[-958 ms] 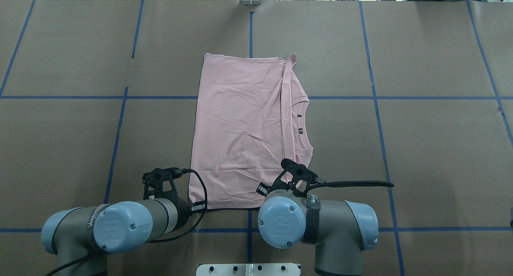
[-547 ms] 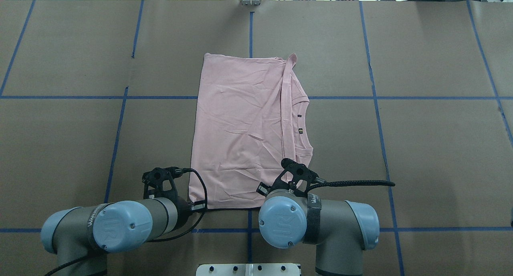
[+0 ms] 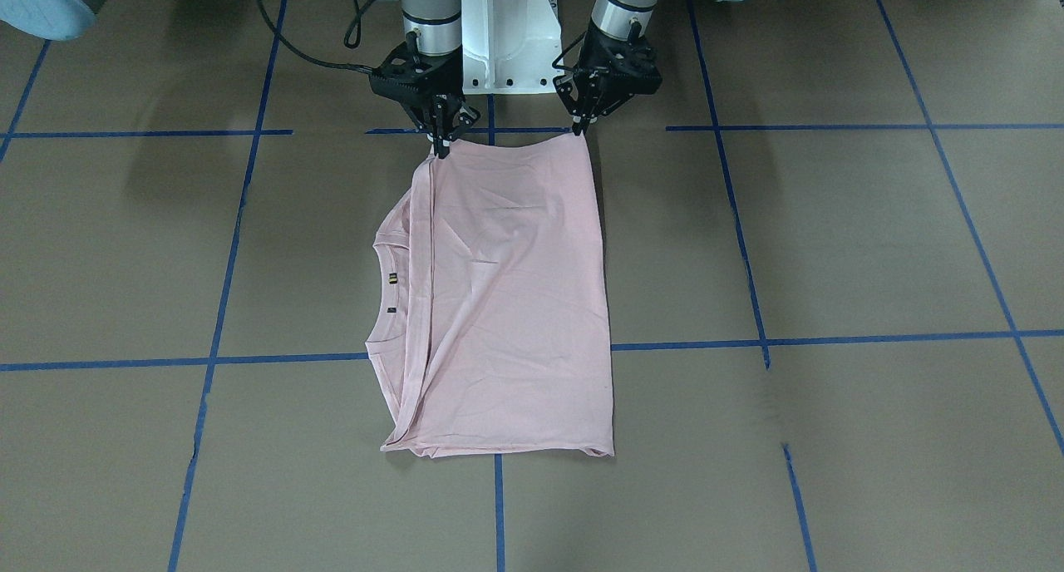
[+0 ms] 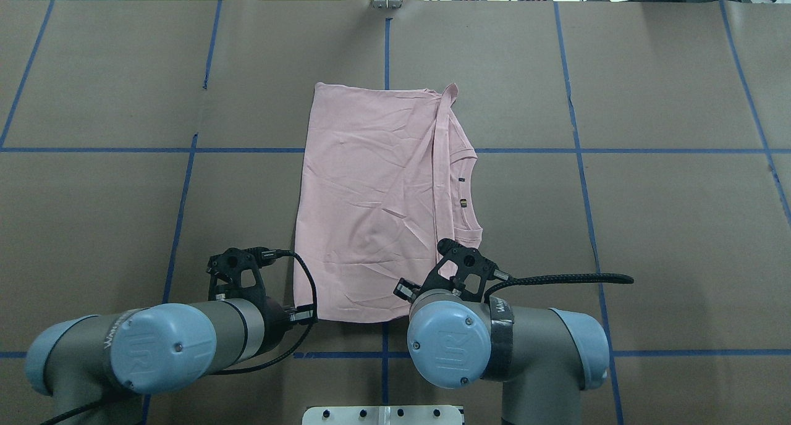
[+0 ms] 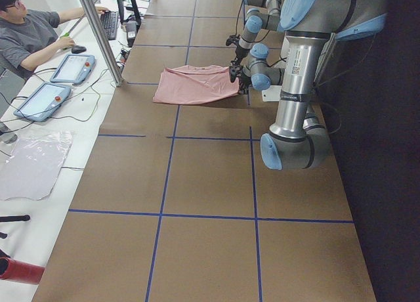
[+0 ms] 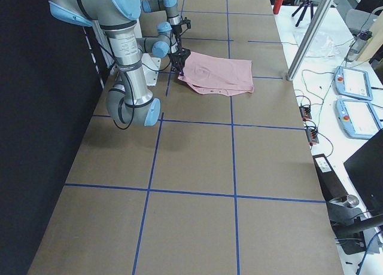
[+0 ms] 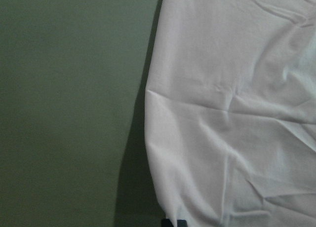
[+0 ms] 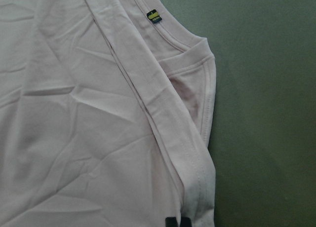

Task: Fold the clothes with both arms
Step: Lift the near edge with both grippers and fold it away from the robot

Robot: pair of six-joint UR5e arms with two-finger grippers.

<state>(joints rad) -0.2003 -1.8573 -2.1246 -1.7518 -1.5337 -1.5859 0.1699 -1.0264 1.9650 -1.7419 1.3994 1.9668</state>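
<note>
taken with 6 o'clock at the robot's base, the left gripper [image 3: 578,125] is found at about 7 o'clock of the t-shirt [image 4: 371,209] and the right gripper [image 3: 441,140] at about 5 o'clock, each set on a near corner of the cloth. both pairs of fingers are seen drawn together and clamped on the near edge, which appears raised a little off the table [image 4: 649,239] at the two corners, while the rest is left flat. the t-shirt is laid at the middle of the table as a long band running from 6 to 12 o'clock, already folded lengthwise. the collar [image 4: 465,196] and its small label [image 8: 154,16] are exposed on the 3 o'clock side, beyond the right gripper. the far edge is laid at 12 o'clock, past the cross tape line [image 4: 618,151]. the step in hand is judged to be a pull of the t-shirt toward the robot's base, with the grip made and the lift barely begun. for the next move, both corners would need to be raised together and drawn back toward 6 o'clock, dragging the whole t-shirt along, with equal height and pace kept so that the band is not skewed.
</note>
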